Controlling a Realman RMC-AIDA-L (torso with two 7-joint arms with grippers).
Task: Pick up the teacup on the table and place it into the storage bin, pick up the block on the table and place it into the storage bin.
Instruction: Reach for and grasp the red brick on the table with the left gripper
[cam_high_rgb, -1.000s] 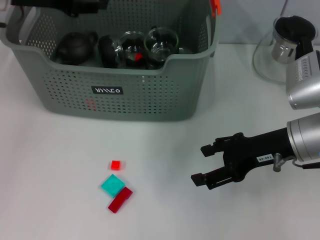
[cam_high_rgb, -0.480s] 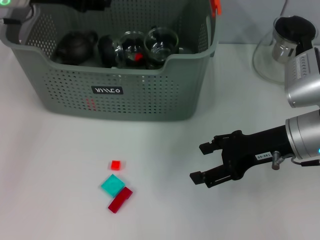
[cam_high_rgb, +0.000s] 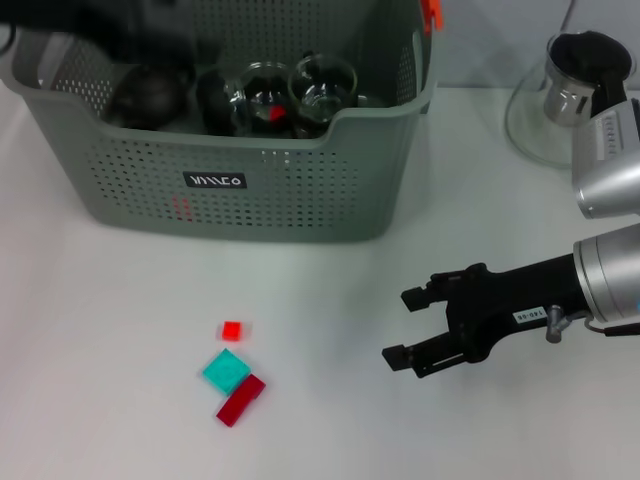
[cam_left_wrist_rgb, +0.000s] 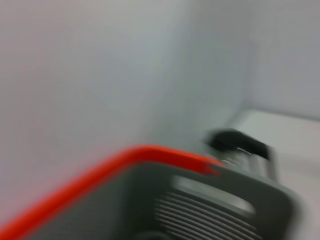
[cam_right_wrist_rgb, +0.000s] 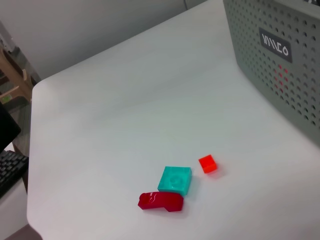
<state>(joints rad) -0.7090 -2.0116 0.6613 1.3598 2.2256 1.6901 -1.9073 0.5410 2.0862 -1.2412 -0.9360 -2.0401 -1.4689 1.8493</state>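
The grey-green perforated storage bin (cam_high_rgb: 300, 190) stands at the back of the table and also shows in the right wrist view (cam_right_wrist_rgb: 280, 55). Two glass teacups (cam_high_rgb: 265, 95) and a dark teapot (cam_high_rgb: 150, 95) lie inside it; no teacup shows on the table. A small red block (cam_high_rgb: 231, 330), a teal block (cam_high_rgb: 226, 371) and a dark red block (cam_high_rgb: 240, 400) lie on the table in front of the bin. They also show in the right wrist view: small red (cam_right_wrist_rgb: 207, 164), teal (cam_right_wrist_rgb: 175, 180), dark red (cam_right_wrist_rgb: 161, 201). My right gripper (cam_high_rgb: 402, 327) is open and empty, low over the table right of the blocks. My left arm (cam_high_rgb: 110, 25) is a dark blur over the bin's back left.
A glass pot with a black lid (cam_high_rgb: 575, 85) stands at the back right. An orange handle clip (cam_high_rgb: 431, 12) sits on the bin's right rim. The left wrist view shows the bin's orange-edged rim (cam_left_wrist_rgb: 125, 157) against a wall, with the black-lidded pot and part of the table.
My left arm has moved over the bin's back left and now blurs. My right gripper has stayed almost in place, open. The blocks have not moved.
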